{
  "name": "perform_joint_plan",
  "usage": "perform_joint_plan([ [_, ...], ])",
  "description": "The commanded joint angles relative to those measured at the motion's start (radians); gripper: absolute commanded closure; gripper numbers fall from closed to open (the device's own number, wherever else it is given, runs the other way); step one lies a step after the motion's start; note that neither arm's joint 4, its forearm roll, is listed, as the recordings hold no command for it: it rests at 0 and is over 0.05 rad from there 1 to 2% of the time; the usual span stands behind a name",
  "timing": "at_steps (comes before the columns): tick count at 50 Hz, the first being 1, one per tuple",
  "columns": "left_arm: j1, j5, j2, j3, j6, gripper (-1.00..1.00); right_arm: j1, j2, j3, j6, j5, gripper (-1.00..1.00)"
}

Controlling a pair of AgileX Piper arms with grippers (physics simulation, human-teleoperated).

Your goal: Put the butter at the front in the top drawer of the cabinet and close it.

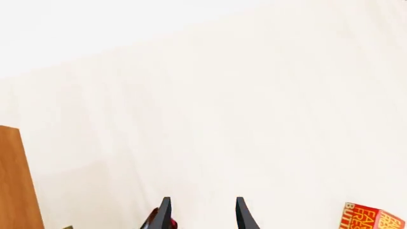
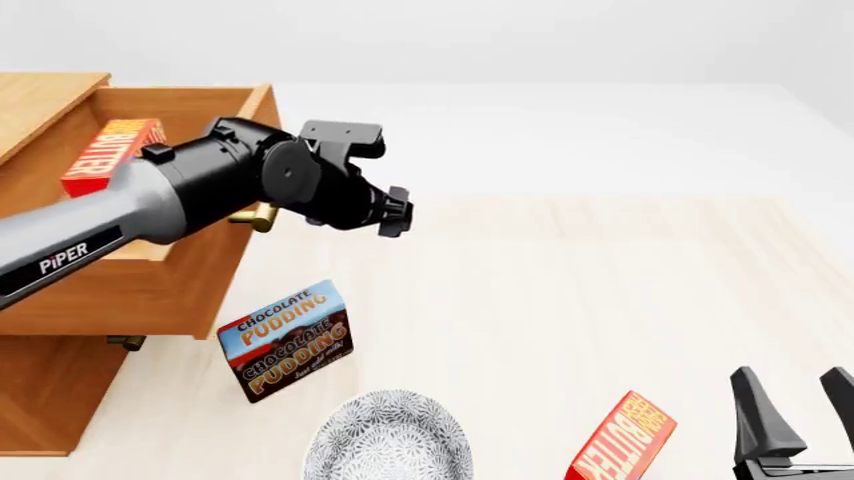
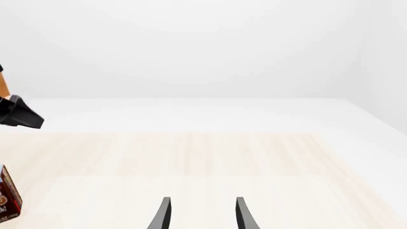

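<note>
The cabinet stands at the left with its top drawer pulled open. One butter carton lies inside the drawer. A second butter carton stands on the table at the front right; it also shows in the left wrist view. My left gripper is open and empty, hovering just right of the drawer's brass handle; its fingers stand apart. My right gripper is open and empty at the front right, right of the second carton; its fingers stand apart.
The blue-and-brown Chocolate Pudding box stands in front of the drawer, its edge showing in the right wrist view. A patterned grey plate lies at the front edge. The cabinet's side shows in the left wrist view.
</note>
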Motion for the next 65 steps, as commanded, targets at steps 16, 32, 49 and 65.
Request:
perform_joint_plan([
  [16, 0.109, -0.029, -0.021, 0.087, 0.013, -1.00, 0.000, -0.001, 0.001, 0.000, 0.000, -1.00],
  [32, 0.159, -0.019, -0.063, 0.126, 0.041, -1.00, 0.000, -0.001, 0.001, 0.000, 0.000, -1.00],
  [49, 0.212, -0.007, -0.107, 0.155, 0.062, -1.00, 0.000, -0.001, 0.001, 0.000, 0.000, -1.00],
  [65, 0.264, -0.004, -0.132, 0.178, 0.070, -1.00, 0.000, -0.001, 0.001, 0.000, 0.000, -1.00],
])
